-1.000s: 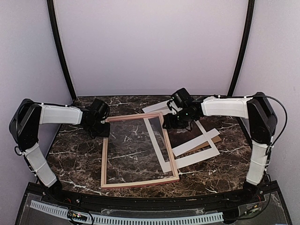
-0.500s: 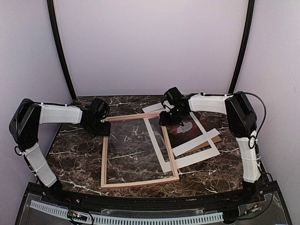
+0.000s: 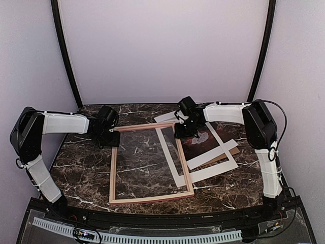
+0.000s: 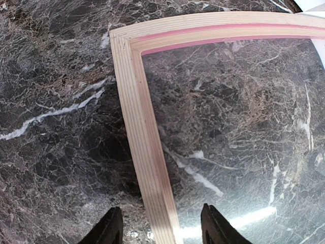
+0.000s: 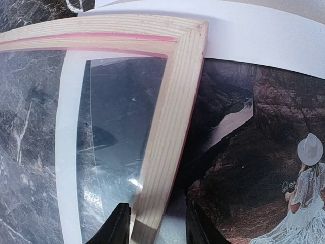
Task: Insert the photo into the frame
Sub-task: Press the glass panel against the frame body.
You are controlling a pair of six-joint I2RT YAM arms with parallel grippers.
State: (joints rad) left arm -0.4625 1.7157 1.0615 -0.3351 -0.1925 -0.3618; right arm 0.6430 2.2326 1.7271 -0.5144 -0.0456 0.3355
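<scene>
The frame (image 3: 150,163) lies flat mid-table, pale wood side up, with a pink strip along its inner edge. The photo (image 3: 203,138) lies to its right, partly under the frame's far right corner; in the right wrist view it (image 5: 264,152) shows a dark canyon and a white-dressed figure. My left gripper (image 3: 109,138) is open at the frame's far left corner, its fingers (image 4: 110,231) on either side of the left rail (image 4: 144,142). My right gripper (image 3: 184,130) is open, straddling the right rail (image 5: 170,137) just below the far right corner.
A white mat (image 3: 216,161) lies askew at the right, one strip showing through the frame's glass (image 5: 68,152). A brown backing board (image 3: 232,151) peeks out under it. The table's right edge and my right arm are close by.
My right gripper has moved left and down, from over the photo to the frame's right rail. The left arm and the frame have not visibly moved.
</scene>
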